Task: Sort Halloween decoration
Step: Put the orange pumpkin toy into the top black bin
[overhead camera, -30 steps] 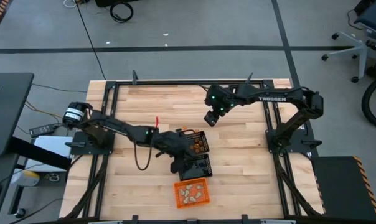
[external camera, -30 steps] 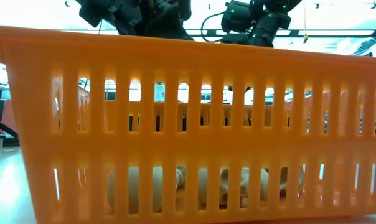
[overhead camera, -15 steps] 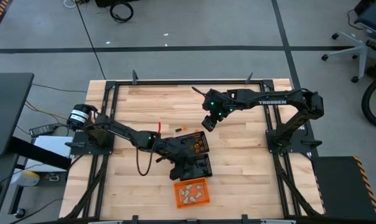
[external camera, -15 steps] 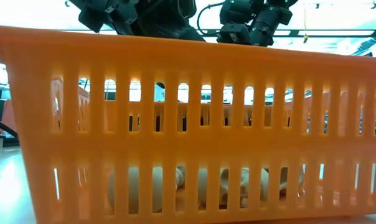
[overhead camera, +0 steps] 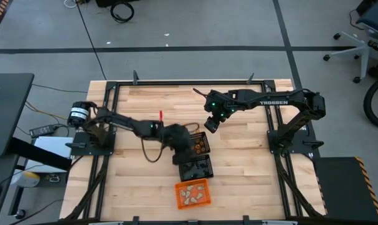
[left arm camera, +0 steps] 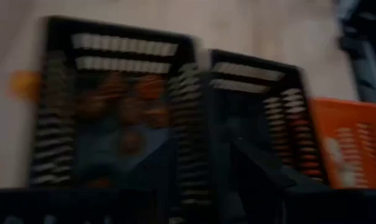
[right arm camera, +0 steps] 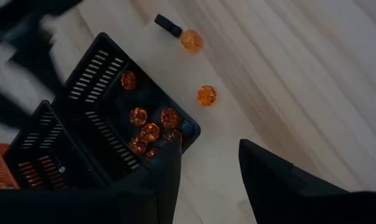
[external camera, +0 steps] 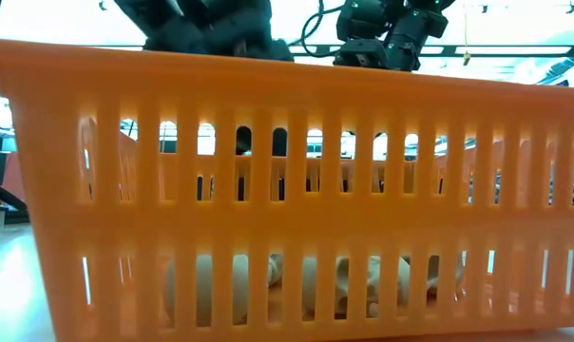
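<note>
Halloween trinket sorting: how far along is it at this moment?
Mostly done. Orange trinkets lie in one black mesh basket, cream-white ones in the orange slotted basket. Nothing is visibly gripped: the open right tool hovers beside that mesh basket. Left: two orange trinkets and a small black piece on the wooden table.

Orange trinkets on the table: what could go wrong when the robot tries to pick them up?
1. The two loose orange trinkets look round. The open right pincer hovering near them might nudge one, and it may roll away.
2. A black trinket lies beside one of them, so both might get grabbed together.
3. The left pincer is over the black baskets nearby, so the arms might bump.
</note>
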You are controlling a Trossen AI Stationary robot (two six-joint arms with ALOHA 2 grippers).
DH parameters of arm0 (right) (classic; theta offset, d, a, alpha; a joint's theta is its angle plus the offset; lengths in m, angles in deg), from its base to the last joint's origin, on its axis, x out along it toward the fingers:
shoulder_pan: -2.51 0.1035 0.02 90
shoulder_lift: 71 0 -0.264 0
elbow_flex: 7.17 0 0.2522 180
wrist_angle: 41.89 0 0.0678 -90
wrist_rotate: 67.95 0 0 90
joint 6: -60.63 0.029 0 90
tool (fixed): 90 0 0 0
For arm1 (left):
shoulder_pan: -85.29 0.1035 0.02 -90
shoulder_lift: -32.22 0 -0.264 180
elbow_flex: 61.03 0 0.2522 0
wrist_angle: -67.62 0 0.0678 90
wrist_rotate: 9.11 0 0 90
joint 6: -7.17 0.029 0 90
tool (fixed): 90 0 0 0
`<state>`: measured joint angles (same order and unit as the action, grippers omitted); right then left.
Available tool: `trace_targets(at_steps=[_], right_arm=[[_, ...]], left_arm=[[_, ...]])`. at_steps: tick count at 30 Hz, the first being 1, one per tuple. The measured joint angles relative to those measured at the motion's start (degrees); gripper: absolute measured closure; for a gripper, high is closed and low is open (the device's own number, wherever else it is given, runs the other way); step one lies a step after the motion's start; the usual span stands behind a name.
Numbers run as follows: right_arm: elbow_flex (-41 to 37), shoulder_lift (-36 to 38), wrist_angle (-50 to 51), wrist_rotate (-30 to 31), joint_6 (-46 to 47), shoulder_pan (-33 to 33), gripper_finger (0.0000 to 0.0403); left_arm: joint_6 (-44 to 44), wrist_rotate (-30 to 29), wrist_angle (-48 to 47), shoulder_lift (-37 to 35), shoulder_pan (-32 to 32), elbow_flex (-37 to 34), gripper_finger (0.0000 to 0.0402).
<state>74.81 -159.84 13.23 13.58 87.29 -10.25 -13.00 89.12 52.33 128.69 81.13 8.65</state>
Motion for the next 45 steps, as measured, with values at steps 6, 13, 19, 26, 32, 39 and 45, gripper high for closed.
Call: trace_targets(at_steps=[6, 13, 19, 26, 32, 39, 45], right_arm=[[0.0, 0.0, -1.1, -0.2, -3.6, 0.4, 0.0238], [0.0, 0.0, -2.0, 2.5, -8.0, 1.5, 0.0238], [0.0, 0.0, 2.6, 11.1, -9.2, 0.9, 0.0238], [0.0, 0.0, 3.8, 11.6, -14.0, -1.4, 0.0238], [0.0, 0.0, 3.2, 9.8, -14.5, -3.0, 0.0238], [0.0, 0.0, 3.0, 8.7, -15.1, -3.3, 0.0238], [0.0, 0.0, 1.9, 8.4, -14.8, -3.3, 0.0238]], left_arm=[[0.6, -0.2, -1.8, -0.6, 7.1, 0.0, 0.0246], [4.5, -0.5, -2.1, -1.0, 14.2, 0.0, 0.0246], [8.0, -1.3, -2.8, -0.6, 19.0, -0.1, 0.0246], [16.1, -2.5, -3.5, 3.0, 19.1, -0.2, 0.024], [17.9, -1.1, -0.9, 4.0, 20.2, -0.2, 0.0218], [20.0, 1.4, -1.5, 6.6, 20.9, -0.2, 0.0189], [19.8, 2.4, 0.6, 8.2, 19.3, -0.2, 0.0186]])
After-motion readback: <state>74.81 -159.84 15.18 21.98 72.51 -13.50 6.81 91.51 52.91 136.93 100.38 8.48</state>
